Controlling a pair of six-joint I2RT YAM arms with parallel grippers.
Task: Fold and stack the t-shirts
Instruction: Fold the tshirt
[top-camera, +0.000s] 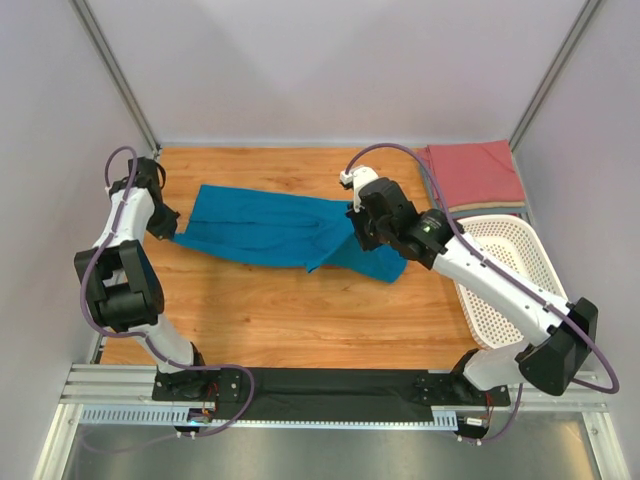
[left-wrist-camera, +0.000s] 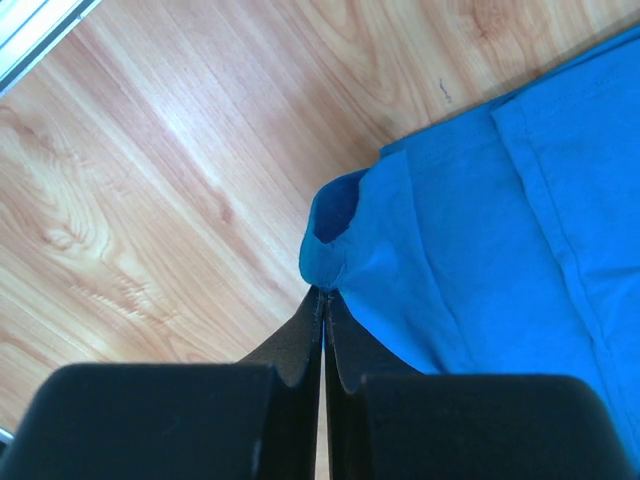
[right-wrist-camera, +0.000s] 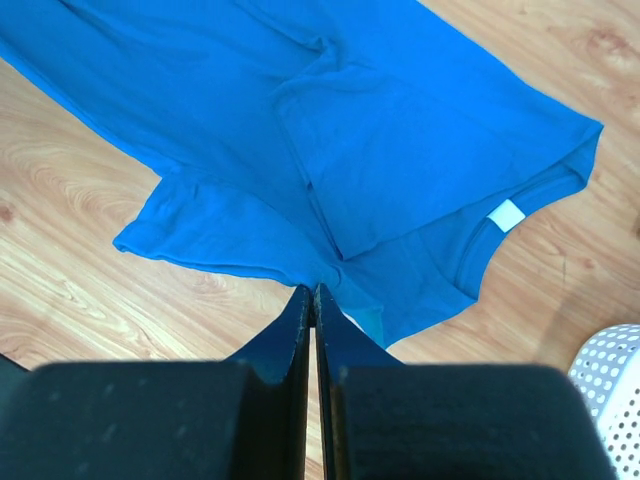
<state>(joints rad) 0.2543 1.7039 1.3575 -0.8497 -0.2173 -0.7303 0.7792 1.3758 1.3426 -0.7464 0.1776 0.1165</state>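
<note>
A teal-blue t-shirt (top-camera: 270, 230) lies partly folded lengthwise across the wooden table, stretched between my two grippers. My left gripper (top-camera: 172, 232) is shut on the shirt's left end; in the left wrist view the fingertips (left-wrist-camera: 323, 292) pinch a bunched corner of the cloth (left-wrist-camera: 480, 220). My right gripper (top-camera: 362, 238) is shut on the shirt's right part, and the right wrist view shows its tips (right-wrist-camera: 314, 289) clamped on the near edge of the cloth (right-wrist-camera: 380, 150), with the collar and white label (right-wrist-camera: 508, 215) to the right. A folded salmon-red t-shirt (top-camera: 476, 172) lies at the back right.
A white perforated basket (top-camera: 520, 262) stands at the right edge, just in front of the red shirt; its rim (right-wrist-camera: 615, 385) shows in the right wrist view. A thin pale layer (top-camera: 490, 209) peeks out under the red shirt. Walls enclose the table on three sides.
</note>
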